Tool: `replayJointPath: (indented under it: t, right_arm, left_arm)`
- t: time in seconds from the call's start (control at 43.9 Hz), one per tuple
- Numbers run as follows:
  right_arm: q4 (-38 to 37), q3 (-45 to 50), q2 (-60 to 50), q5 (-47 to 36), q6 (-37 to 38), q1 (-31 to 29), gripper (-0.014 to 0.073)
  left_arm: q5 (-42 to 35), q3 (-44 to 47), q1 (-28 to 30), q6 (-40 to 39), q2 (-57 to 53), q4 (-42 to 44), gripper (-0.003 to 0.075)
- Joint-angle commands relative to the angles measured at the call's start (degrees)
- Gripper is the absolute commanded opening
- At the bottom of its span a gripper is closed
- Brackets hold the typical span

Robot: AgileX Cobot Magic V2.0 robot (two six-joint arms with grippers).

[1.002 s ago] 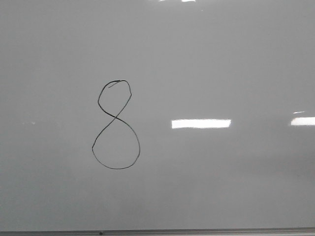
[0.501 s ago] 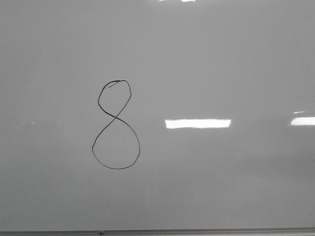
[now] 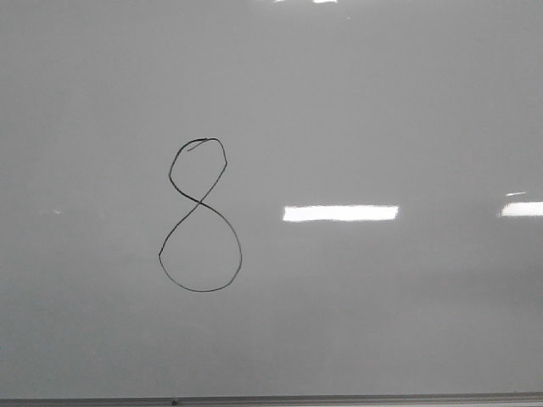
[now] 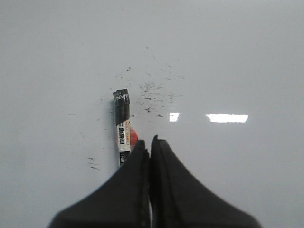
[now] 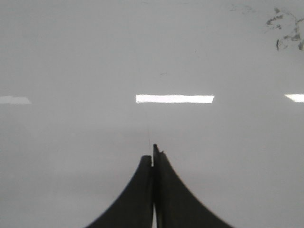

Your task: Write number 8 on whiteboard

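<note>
- Black ink forms the number 8 (image 3: 200,216) on the whiteboard (image 3: 407,102), left of centre in the front view; small upper loop, larger lower loop, strokes crossing at the middle, both loops fully joined.
- Whiteboard surface is glossy pale grey and fills the front view; a thin metal edge strip (image 3: 339,398) runs along its lower border.
- No arm or gripper appears in the front view.
- Left gripper (image 4: 150,140): fingers pressed together, nothing between them.
- A marker (image 4: 123,133) with black cap and printed label lies on the pale surface just beside the left gripper's fingers, its lower end hidden behind them. Whether it touches them cannot be determined.
- Small dark ink specks (image 4: 154,92) are scattered on the surface near the marker's cap.
- Right gripper (image 5: 152,154): fingers closed against each other, empty, over bare pale surface.
- Dark smudges (image 5: 287,31) sit well apart from the right gripper.
</note>
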Motion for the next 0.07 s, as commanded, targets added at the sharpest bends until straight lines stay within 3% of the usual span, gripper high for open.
replayJointPath:
  t: [0.0, 0.046]
  right_arm:
    - [-0.75, -0.10, -1.06, -4.36, -0.08, -0.24, -0.0069]
    - [-0.75, -0.10, -1.06, -4.36, -0.08, -0.24, -0.0069]
  left_arm:
    - [-5.06, 0.80, 0.03, 0.00, -0.68, -0.09, -0.0020]
    - [-5.06, 0.80, 0.03, 0.00, -0.68, -0.09, -0.0021]
